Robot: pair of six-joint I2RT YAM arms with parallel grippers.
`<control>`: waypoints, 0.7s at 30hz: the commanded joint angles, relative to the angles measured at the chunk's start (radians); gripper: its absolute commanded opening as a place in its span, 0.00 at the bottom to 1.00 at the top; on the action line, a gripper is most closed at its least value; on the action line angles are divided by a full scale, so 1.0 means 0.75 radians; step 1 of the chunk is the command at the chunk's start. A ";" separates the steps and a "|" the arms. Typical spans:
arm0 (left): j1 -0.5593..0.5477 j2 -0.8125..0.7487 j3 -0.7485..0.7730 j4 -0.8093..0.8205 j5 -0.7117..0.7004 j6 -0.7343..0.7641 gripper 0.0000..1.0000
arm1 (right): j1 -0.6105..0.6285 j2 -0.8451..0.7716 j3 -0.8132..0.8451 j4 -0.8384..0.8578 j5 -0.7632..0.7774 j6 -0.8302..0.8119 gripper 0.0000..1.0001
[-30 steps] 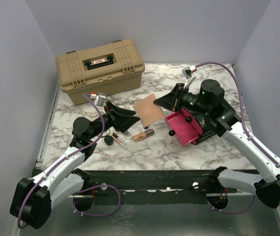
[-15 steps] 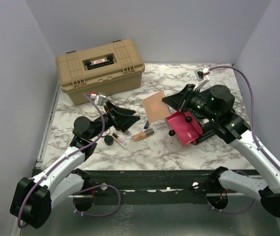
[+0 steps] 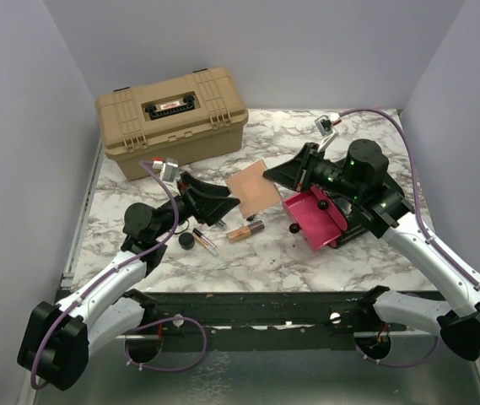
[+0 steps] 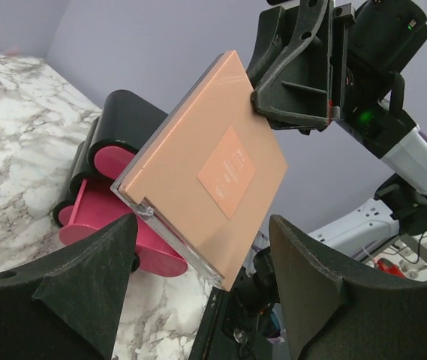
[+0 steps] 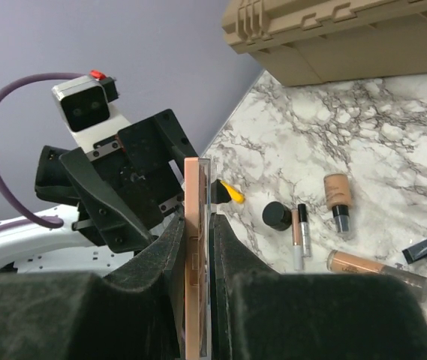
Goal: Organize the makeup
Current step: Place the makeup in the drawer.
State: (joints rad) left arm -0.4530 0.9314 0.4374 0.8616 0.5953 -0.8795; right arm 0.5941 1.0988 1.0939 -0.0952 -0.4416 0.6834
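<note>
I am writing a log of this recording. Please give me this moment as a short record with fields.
held item: flat square compact, tilted, above the table
right gripper: shut on the compact's edge
left gripper: open, facing the compact, not closed on it
lying on the table: black round jar, slim tube, copper tube
at the back: tan case, lid closed
under the right arm: pink drawer

The compact [image 4: 213, 169] hides part of the pink drawer.
</note>
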 commanded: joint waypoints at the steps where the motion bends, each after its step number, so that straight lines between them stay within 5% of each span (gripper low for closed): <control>1: -0.005 0.027 -0.040 0.164 0.038 -0.065 0.72 | 0.008 -0.017 -0.013 0.106 -0.073 0.032 0.15; 9: -0.007 0.051 -0.035 0.211 0.041 -0.093 0.66 | 0.008 -0.023 -0.029 0.107 -0.049 0.030 0.15; 13: -0.005 0.045 -0.052 0.282 0.063 -0.118 0.50 | 0.007 0.010 0.003 0.059 -0.089 0.004 0.15; 21: -0.006 0.030 -0.085 0.425 0.073 -0.171 0.33 | 0.008 0.036 0.024 -0.001 -0.098 -0.025 0.17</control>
State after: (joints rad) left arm -0.4526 0.9707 0.3748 1.0397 0.6052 -0.9764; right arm 0.5945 1.1000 1.0851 -0.0555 -0.4847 0.6907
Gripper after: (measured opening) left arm 0.355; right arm 0.176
